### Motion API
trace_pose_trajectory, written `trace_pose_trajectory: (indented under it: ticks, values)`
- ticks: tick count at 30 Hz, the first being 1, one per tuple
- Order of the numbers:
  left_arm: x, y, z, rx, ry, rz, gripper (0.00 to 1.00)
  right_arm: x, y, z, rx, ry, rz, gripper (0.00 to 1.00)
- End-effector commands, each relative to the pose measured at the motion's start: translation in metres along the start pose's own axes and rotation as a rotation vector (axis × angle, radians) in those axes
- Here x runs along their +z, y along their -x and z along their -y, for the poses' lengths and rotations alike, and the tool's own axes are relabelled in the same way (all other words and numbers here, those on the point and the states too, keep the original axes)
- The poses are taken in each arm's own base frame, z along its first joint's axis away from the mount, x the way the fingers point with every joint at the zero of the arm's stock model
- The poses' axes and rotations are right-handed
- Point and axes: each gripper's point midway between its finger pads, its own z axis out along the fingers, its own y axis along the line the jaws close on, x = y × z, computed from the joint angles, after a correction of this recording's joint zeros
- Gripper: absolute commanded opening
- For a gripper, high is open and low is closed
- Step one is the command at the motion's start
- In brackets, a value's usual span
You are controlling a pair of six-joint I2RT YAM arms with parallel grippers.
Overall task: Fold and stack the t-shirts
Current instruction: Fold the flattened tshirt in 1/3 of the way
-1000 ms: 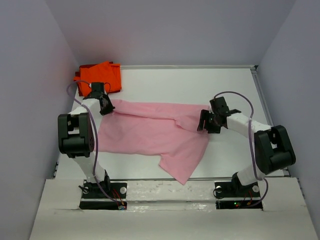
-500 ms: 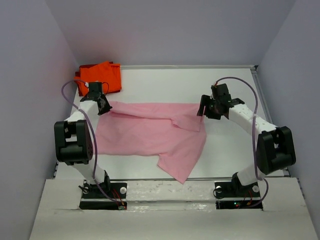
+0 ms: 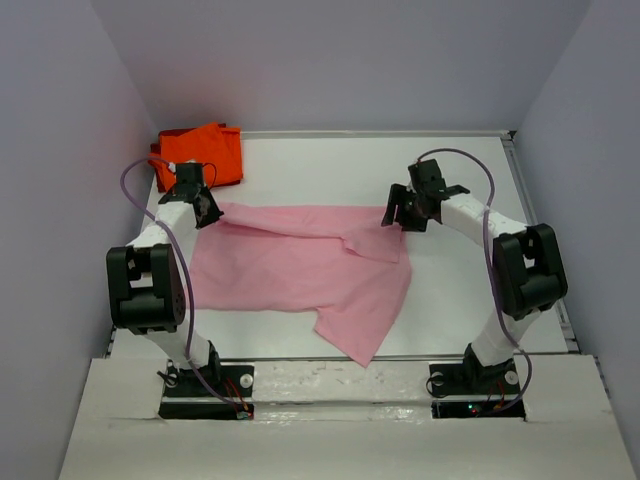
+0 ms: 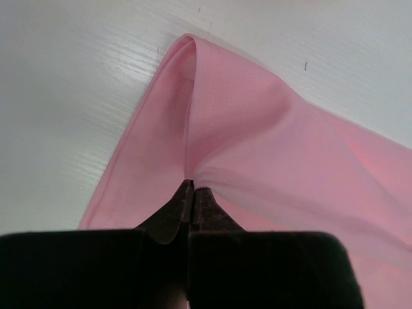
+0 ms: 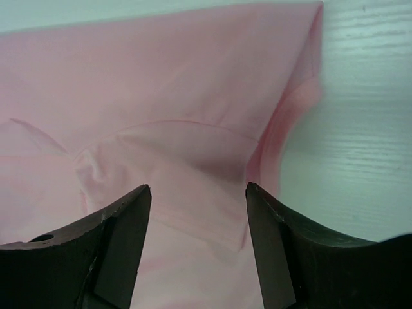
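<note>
Fingers of our left gripper stay pinched on the pink t-shirt, while our right gripper, open and empty, has reached its far corner, ready to grasp.

The pink shirt runs off the edges of both wrist views.

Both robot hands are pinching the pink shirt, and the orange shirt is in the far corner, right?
Not quite. Only the left gripper pinches the pink shirt; the right wrist view shows the right gripper open over it, gripping nothing. The orange shirt is in the far corner.
</note>
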Motion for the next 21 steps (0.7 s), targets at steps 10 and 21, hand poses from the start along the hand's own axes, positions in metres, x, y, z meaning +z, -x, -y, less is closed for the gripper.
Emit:
trace_pose_trajectory:
  ticks: [10, 21]
  values:
    - [-0.006, 0.004, -0.003, 0.008, -0.009, 0.035, 0.05, -0.004, 0.039, -0.07, -0.052, 0.158, 0.079, 0.66]
    - [-0.011, 0.008, -0.004, 0.017, -0.003, 0.051, 0.04, 0.045, -0.009, -0.038, -0.024, 0.086, -0.04, 0.65]
